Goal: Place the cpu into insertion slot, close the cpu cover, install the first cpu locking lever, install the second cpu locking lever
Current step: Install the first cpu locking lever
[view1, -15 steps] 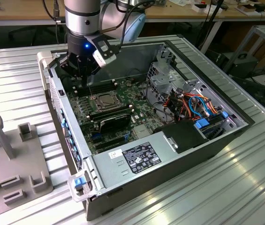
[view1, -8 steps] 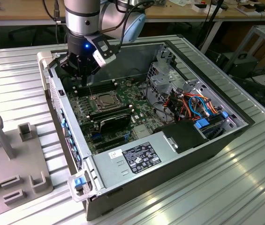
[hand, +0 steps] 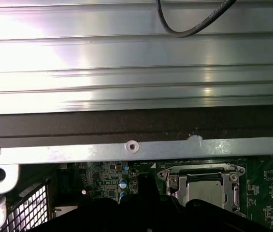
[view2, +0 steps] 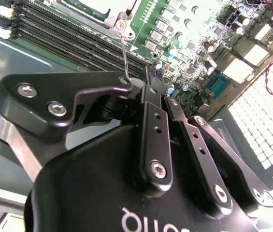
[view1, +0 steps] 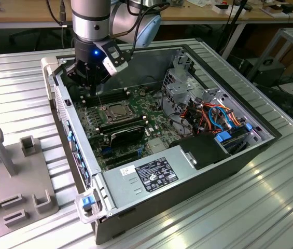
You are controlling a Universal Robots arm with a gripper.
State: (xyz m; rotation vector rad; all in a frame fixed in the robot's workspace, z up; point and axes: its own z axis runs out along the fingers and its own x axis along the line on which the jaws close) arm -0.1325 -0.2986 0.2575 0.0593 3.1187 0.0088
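**Progress at the latching stage**

Nearest to you, in the second wrist view, your gripper [view2: 136,85] has its jaws drawn together. The upper end of a thin wire locking lever [view2: 123,55] runs right into the spot where they meet. I read that as the jaws clamped on the lever's tip, though the contact itself is tucked behind the black linkage. The lever stands raised, close to upright, so it is not latched. Which of the two levers it is, I cannot tell.

Just past the tips, at the lever's foot, sits the insertion slot [hand: 170,180]. In the first wrist view the cpu [hand: 204,188] lies flat inside it. Its dull silver top shows through the window of the cpu cover [hand: 201,169], which lies down over the chip's rim. By the look of it, you can count the first two steps as done: chip placed, cover closed. The levers are what is left. The raised one is plainly not locked, and the other lever is too small to make out.

Beside the slot run the long black memory slots [view2: 64,36], set on the green motherboard [view1: 154,122]. Farther out, in the exterior view, the open computer case [view1: 66,122] stands on the ribbed metal surface [view1: 250,207]. The power supply [view1: 151,174] is at the end of the case toward the camera. A grey fixture block [view1: 6,176] lies close beside the case on the exterior view's left.
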